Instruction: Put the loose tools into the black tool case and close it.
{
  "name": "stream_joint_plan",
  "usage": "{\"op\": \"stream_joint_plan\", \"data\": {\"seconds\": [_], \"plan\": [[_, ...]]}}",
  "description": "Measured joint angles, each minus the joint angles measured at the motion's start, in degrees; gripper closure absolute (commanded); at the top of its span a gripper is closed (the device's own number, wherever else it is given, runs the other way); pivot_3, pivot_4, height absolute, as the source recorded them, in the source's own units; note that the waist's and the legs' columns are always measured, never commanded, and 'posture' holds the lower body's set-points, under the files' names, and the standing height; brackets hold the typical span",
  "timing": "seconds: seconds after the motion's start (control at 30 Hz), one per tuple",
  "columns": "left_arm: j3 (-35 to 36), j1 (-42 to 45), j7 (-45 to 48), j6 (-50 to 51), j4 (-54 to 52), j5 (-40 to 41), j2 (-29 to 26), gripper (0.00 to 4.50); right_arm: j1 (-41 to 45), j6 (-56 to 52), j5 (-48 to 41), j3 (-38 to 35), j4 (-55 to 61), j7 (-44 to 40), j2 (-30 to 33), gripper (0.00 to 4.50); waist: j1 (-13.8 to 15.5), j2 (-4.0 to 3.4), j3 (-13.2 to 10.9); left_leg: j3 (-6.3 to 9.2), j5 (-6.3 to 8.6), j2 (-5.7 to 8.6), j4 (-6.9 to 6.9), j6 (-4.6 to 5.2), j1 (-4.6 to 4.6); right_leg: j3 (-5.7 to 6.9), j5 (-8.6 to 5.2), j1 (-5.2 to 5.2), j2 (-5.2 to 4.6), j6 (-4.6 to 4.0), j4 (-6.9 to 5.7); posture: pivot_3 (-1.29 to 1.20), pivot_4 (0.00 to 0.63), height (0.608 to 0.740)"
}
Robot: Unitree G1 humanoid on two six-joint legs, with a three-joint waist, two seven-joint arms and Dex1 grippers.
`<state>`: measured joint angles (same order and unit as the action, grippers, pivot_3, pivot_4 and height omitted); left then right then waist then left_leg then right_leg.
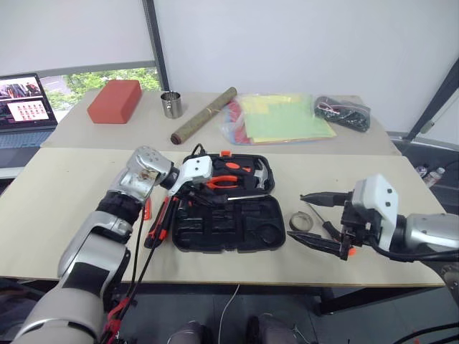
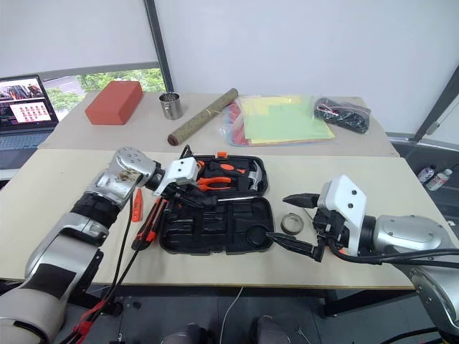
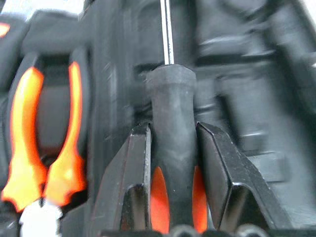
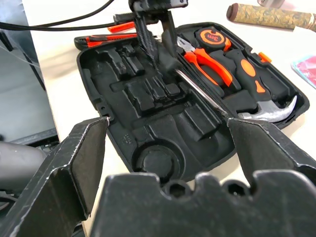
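Black tool case (image 1: 228, 223): lying open on the counter (image 1: 64, 215). Left hand (image 1: 188, 192): hovering over the case's hinge, gripping an orange-and-black screwdriver (image 3: 170, 163). Right hand (image 1: 315, 221): hanging just beside the case's right edge, fingers spread, grasping nothing. Second screwdriver (image 1: 159, 222): lying beside the tape roll.

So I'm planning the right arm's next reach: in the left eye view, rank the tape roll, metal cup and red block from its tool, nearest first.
From the right tool:
1. Tape roll, on the near table just beside it.
2. Metal cup, far table, left of centre.
3. Red block, far table, farthest left.
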<state>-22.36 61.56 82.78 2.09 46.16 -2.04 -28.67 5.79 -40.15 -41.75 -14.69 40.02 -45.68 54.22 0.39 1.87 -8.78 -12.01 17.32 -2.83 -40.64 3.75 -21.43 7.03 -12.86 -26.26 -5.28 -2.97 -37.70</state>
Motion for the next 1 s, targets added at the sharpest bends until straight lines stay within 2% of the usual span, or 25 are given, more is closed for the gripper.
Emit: {"op": "stream_joint_plan", "data": {"seconds": [0.23,0.3,0.37,0.5,0.6,0.77,0.97,1.0], "plan": [[-0.1,1.8,1.0,-4.1,4.9,-2.9,1.0,3.55,-0.2,0.0,0.0,-0.2,0.4,2.1,-1.1,0.00,0.0,0.00,0.0,0.20,0.03,0.00,-0.15,0.05,-0.15,0.08,0.00,0.00,-0.01,0.00,-0.01,0.00,0.150,0.736],[-0.1,1.9,1.4,-4.9,5.6,-3.4,1.1,2.55,-0.2,0.0,0.0,-0.2,0.4,2.4,-1.2,0.00,0.0,0.00,0.0,0.23,0.03,0.00,-0.18,0.05,-0.17,0.09,0.00,0.01,-0.02,0.01,-0.03,0.00,0.150,0.736],[-0.1,2.0,2.1,-5.2,5.7,-3.5,1.1,2.01,-0.2,0.0,0.0,-0.2,0.4,2.7,-1.4,0.00,0.1,0.00,0.0,0.26,0.03,0.00,-0.20,0.05,-0.17,0.10,0.00,0.02,-0.03,0.01,-0.05,0.00,0.150,0.736],[0.0,2.6,3.0,-5.2,5.7,-3.9,1.1,0.62,-0.1,0.0,0.0,-0.2,0.4,3.1,-1.7,0.00,0.1,0.00,0.0,0.32,0.03,0.01,-0.32,0.06,-0.21,0.11,-0.02,0.03,-0.05,0.05,-0.14,0.00,0.150,0.736],[1.4,3.0,3.3,-4.1,5.2,-3.2,1.1,0.62,-0.1,0.0,0.0,-0.2,0.4,3.1,-1.9,0.00,0.1,0.00,0.0,0.43,0.04,0.01,-0.39,0.09,-0.33,0.12,-0.07,0.01,-0.04,0.14,-0.16,0.00,0.150,0.736],[3.0,3.1,4.2,0.2,1.1,-2.0,1.6,2.08,0.1,0.0,0.0,-0.2,0.1,3.2,-2.3,0.00,0.1,0.00,0.0,0.56,0.04,0.04,-0.41,0.10,-0.46,0.09,-0.05,0.01,0.03,0.10,-0.13,0.00,0.150,0.736],[3.0,3.1,0.8,-1.0,3.5,-3.1,2.7,4.41,0.3,0.0,0.0,-0.2,-0.4,3.2,-2.5,0.00,0.1,0.00,0.0,0.60,0.04,0.06,-0.41,0.10,-0.48,0.10,-0.06,0.01,0.03,0.11,-0.12,0.00,0.150,0.736],[3.0,3.0,0.3,-1.3,4.4,-3.4,3.0,4.47,0.3,0.0,0.0,-0.2,-0.6,3.1,-2.5,0.00,0.1,0.00,0.0,0.61,0.04,0.07,-0.40,0.10,-0.48,0.10,-0.06,0.01,0.03,0.11,-0.12,0.00,0.150,0.736]]}}
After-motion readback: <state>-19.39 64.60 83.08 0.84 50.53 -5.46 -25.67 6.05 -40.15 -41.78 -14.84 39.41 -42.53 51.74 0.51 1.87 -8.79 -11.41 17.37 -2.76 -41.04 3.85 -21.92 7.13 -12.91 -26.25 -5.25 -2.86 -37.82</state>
